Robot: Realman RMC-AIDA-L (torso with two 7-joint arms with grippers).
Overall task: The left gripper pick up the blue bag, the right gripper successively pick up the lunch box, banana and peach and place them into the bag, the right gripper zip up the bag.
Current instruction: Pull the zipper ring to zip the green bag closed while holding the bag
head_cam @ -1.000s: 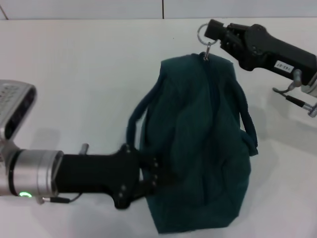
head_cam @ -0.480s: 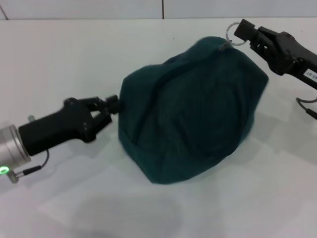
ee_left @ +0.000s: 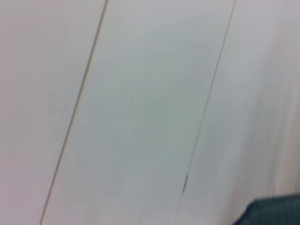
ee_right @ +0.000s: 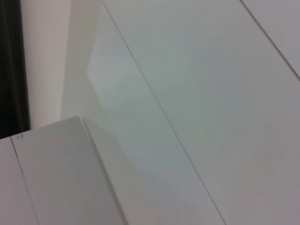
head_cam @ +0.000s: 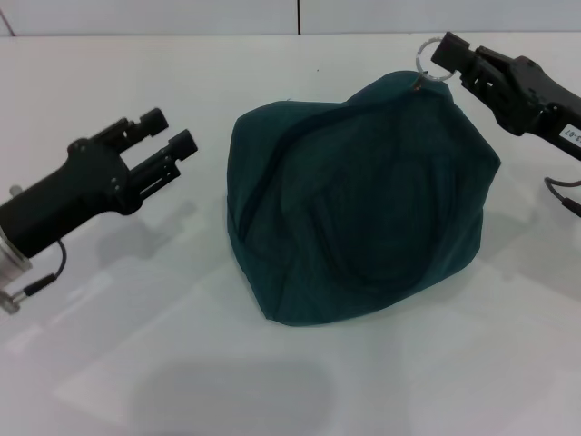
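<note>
The blue bag (head_cam: pixel 359 204) lies on the white table (head_cam: pixel 136 73) as a closed, rounded teal mound; one corner of it also shows in the left wrist view (ee_left: pixel 274 213). My right gripper (head_cam: pixel 442 53) is at the bag's far right top, shut on the metal ring pull (head_cam: pixel 430 56) of the zipper. To the left of the bag my left gripper (head_cam: pixel 174 132) hovers open, clear of the fabric and holding nothing. The lunch box, banana and peach are out of view. One of the bag's handles shows.
A dark seam (head_cam: pixel 299 16) runs across the wall panels behind the table's far edge. The right wrist view holds only pale panels and a dark strip (ee_right: pixel 11 65) at one side.
My left gripper let go of the bag, opened and drew back to the left. The bag went from a long shape into a rounded mound. The right gripper shifted slightly right, still on the ring.
</note>
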